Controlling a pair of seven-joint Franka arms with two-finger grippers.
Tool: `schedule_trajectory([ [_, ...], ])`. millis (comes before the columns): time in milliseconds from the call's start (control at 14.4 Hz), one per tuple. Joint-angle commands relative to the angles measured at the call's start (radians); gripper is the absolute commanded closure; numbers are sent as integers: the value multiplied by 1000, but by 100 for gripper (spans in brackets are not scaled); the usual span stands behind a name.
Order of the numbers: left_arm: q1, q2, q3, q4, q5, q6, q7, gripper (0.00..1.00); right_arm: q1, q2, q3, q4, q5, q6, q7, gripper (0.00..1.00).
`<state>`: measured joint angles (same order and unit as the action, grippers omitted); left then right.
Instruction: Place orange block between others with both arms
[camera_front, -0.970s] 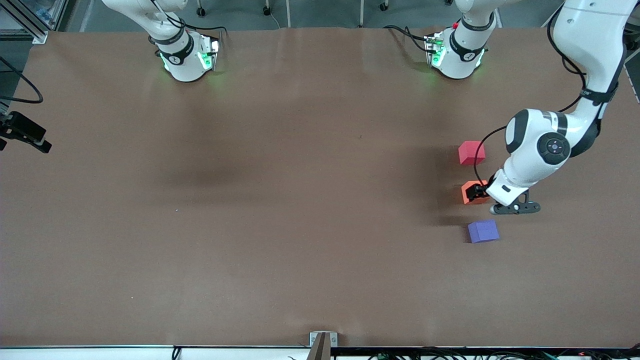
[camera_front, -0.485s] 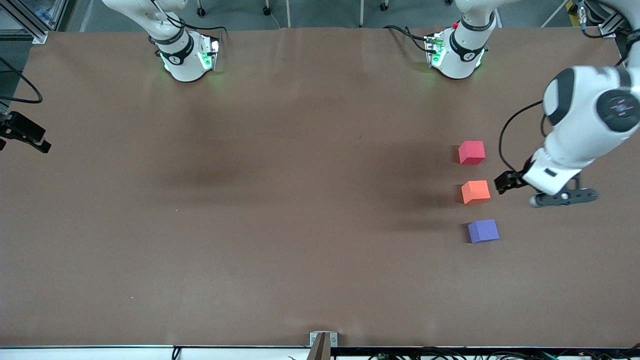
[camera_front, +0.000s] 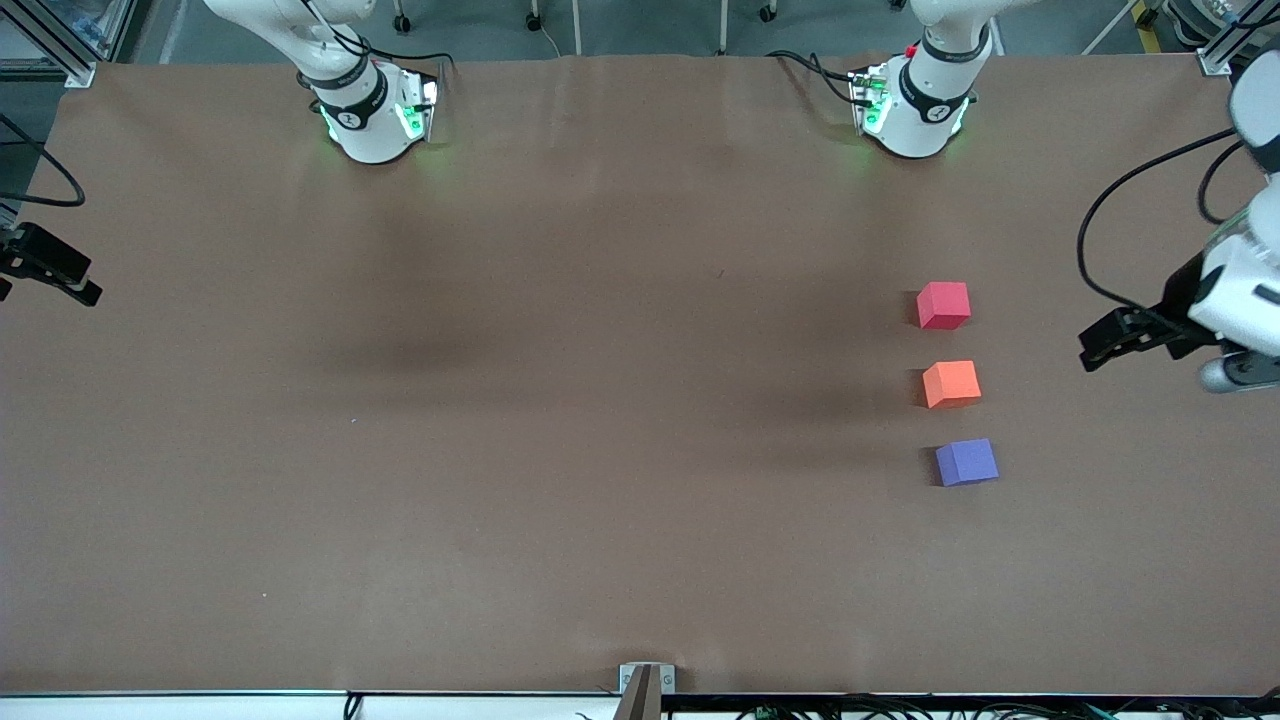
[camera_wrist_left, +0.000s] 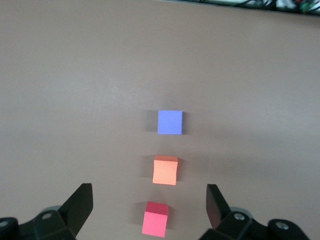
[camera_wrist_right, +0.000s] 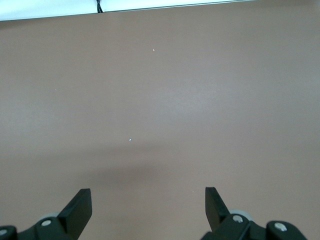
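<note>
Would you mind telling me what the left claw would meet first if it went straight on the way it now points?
Probably the bare table: the open left claw looks down on the cubes, nearest the pinkish-red cube, though depth is unclear.

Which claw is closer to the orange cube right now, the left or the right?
Left. The left claw hangs open high above and to the side of the orange cube, toward the left arm's end of the table. The right claw is open over bare table, no cubes in its view.
</note>
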<state>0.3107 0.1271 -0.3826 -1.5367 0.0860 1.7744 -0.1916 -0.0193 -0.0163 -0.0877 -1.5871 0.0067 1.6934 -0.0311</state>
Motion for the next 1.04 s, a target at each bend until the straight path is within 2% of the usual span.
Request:
schedule_trajectory([
  [0,5,13,-4,89,-29,-69,40,0,-5,-13,5,-7,-14,0,-9,0],
  [139,-4,9,-1,89,-29,-70,79,0,-5,-13,5,-7,-14,0,-9,0],
  [208,-28,-1,25,89,-31,-78,115,0,-5,-13,5,-5,-14,0,-7,0],
  [277,-101,-10,97,89,-31,-98,123,0,-8,-13,5,-7,-13,0,-6,0],
  [347,-202,-21,219,89,-37,-110,124,0,-8,-13,5,-5,-11,0,-4,0],
  [416,-266,-30,296,89,-66,-112,127,0,-7,-13,5,-5,-11,2,-4,0],
  [485,-280,-33,327,86,-92,-113,141,0,-5,-13,5,-4,-11,2,-4,0],
  [624,-269,-46,335,79,-116,-115,222,0,-4,-13,5,-4,-4,-7,-1,0],
  [970,-259,-43,334,87,-118,-115,207,0,1,-13,6,-2,-1,-8,2,0],
])
